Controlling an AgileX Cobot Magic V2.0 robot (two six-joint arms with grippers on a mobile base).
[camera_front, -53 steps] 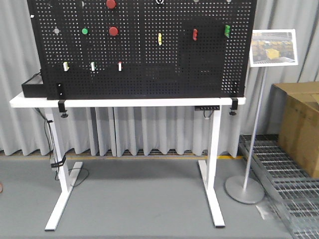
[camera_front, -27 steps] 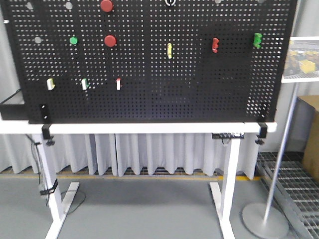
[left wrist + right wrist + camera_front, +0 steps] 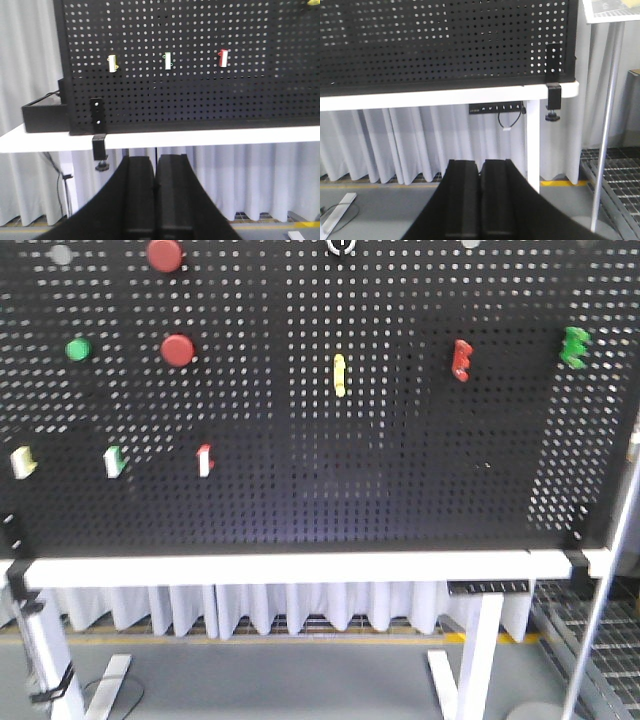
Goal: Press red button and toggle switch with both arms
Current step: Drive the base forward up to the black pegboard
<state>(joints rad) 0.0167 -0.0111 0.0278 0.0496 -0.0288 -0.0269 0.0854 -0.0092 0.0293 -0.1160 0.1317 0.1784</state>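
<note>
pegboard stands upright on the white tabletop, ahead of both pincers and well apart from them. left pincer: fingers pressed together, nothing held, framed under the tabletop edge. right pincer: same, closed on nothing. two red buttons sit upper left on the board, higher than the left pincer's camera reaches. toggle switch is top middle, above what the right pincer's camera covers. front view is blurry, so lever position unclear. three small switches in a row straight above the left pincer.
</note>
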